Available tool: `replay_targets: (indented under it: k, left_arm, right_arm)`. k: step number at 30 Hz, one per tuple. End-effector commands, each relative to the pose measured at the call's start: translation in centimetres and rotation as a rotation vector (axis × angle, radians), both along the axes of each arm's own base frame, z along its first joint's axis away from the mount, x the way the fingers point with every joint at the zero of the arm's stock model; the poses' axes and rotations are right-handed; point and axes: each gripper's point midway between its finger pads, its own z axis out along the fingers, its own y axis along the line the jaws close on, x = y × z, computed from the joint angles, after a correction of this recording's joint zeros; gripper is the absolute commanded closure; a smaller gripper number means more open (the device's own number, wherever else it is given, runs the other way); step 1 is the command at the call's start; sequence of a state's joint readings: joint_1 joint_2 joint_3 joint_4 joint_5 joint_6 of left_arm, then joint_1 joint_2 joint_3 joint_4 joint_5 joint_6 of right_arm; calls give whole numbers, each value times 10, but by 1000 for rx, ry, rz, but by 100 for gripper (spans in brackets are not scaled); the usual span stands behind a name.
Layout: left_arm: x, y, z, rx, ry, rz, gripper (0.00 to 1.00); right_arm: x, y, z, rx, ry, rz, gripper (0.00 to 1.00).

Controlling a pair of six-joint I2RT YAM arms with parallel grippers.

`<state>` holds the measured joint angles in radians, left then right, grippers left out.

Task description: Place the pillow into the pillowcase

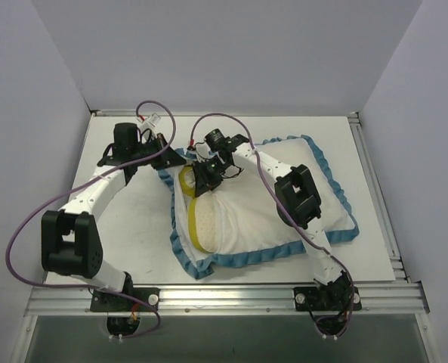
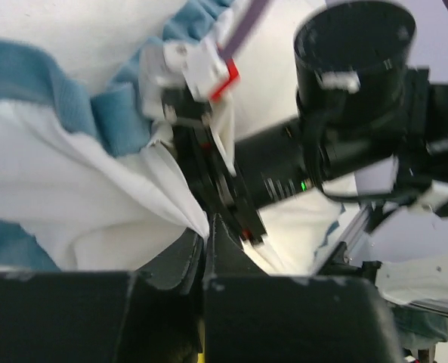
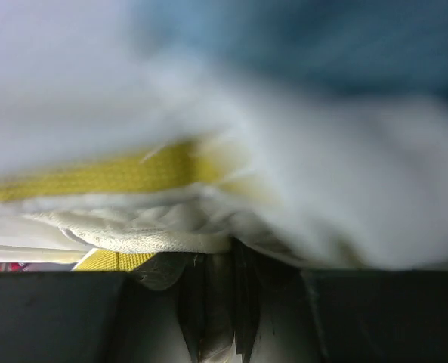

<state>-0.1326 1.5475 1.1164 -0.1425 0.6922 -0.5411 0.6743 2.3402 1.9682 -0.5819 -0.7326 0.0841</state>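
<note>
Fingers of left gripper (image 2: 208,236): closed, nipping the white hem of the pillowcase (image 1: 246,219). Fingers of right gripper (image 3: 217,261): narrow, pinching the pillow. Contents: pillow (image 1: 197,219), mostly inside, yellow band exposed at the mouth. All on desk (image 1: 133,219).

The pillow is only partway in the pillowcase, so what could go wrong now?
1. The left fingers pinch just a thin bit of the pillowcase edge. It might slip out, and the opening could flop shut.
2. The pillow sticks out at the opening, so a push may bunch the cloth instead of sliding it in.
3. The right arm lies across the pillowcase and might drag it.
</note>
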Motion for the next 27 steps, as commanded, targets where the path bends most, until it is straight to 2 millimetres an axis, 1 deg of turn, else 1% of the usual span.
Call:
replay_targets:
  k: [1,2,3,4,5,6,7,8,10,11,12,13,14,15,16,17,18,19,20,21,22,23,24,25,26,27]
  left_arm:
    - [-27,-9,70,-85,-107,-74,100]
    - [-37,-10,72,-81,-100,-82,100]
    - [-48,-12,64,-73,-54,-97,100]
    - [-55,-15,55,-53,-36,-110,100]
    - [-61,-19,50,-39,-19,-127,100]
    - [-71,-32,44,-37,1,-172,100]
    - [-74,-38,41,-41,10,-194,100]
    - [-78,-53,36,-34,16,-236,100]
    - [-73,-64,30,-7,8,-263,99]
    - [-64,-68,22,5,33,-262,98]
    - [-58,-71,17,0,51,-257,96]
    - [-51,-72,14,-2,61,-252,92]
    - [-37,-71,6,1,78,-237,89]
    - [-23,-70,9,-20,56,-215,87]
    - [-7,-58,10,-34,44,-174,84]
    - [8,-50,6,-42,34,-140,73]
    - [27,-44,17,-58,-31,-111,67]
    - [43,-27,20,-54,-63,-72,58]
    - [56,-20,18,-37,-76,-51,47]
    - [67,-13,30,-1,-132,-51,43]
    - [73,-7,35,15,-152,-53,41]
    - [72,1,35,34,-137,-50,38]
    - [69,3,43,54,-179,-79,33]
    - [65,5,49,62,-193,-91,30]
    - [51,9,59,73,-195,-97,26]
    - [43,12,59,89,-202,-108,19]
  right_arm:
    - [43,-49,-18,-171,-18,-170,100]
    - [58,-56,-4,-152,-42,-214,100]
    - [66,-56,7,-131,-38,-261,100]
    - [80,-53,20,-84,-61,-304,97]
    - [88,-50,38,-38,-77,-330,93]
    - [100,-46,51,8,-92,-372,84]
    - [106,-42,62,39,-108,-386,82]
    - [113,-36,77,73,-142,-397,75]
    - [123,-26,90,119,-160,-428,70]
    - [127,-24,96,124,-174,-445,69]
    - [127,-21,99,135,-181,-447,67]
    - [122,-17,104,144,-178,-439,63]
    - [116,-18,103,148,-156,-429,56]
    - [112,-20,106,150,-152,-427,37]
    - [111,-31,122,166,-163,-438,30]
    - [108,-42,122,162,-151,-443,25]
    - [99,-56,106,133,-97,-454,5]
    - [98,-77,119,144,-96,-484,0]
    - [94,-89,116,135,-89,-477,0]
    - [81,-103,105,95,-44,-472,0]
    - [73,-111,115,97,-52,-458,0]
    - [66,-118,117,89,-68,-417,2]
    - [51,-122,115,61,-28,-396,2]
    - [40,-121,123,66,-34,-368,2]
    - [27,-114,126,60,-41,-326,2]
    - [15,-111,126,36,-51,-274,2]
